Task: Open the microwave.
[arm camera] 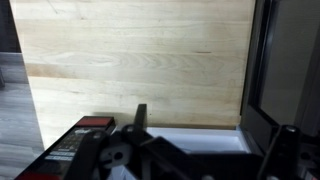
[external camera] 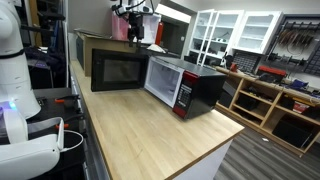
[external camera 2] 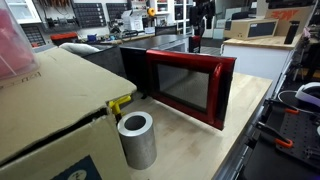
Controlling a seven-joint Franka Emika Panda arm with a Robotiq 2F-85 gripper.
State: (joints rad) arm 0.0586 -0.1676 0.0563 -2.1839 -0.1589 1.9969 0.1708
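Closest in, the wrist view has my gripper (arm camera: pixel 212 138) with its jaws spread wide and nothing between them, just bare counter (arm camera: pixel 130 50) beyond. The dark upright slab down the right edge I take for part of the microwave (arm camera: pixel 290 60), but it's too cropped to say which part. Further out, in an exterior view, the gripper (external camera: pixel 135 28) hangs high over the microwave's open front and well apart from it, so the target sits below the jaws, not level with them. The red-framed door (external camera 2: pixel 185 85) stands upright with its long axis running level along the counter. To me it looks swung out from the body already. If it needs more, I'd reckon on dropping down beside the door's free edge first. Behind the microwave sits a cardboard box (external camera: pixel 100 40).
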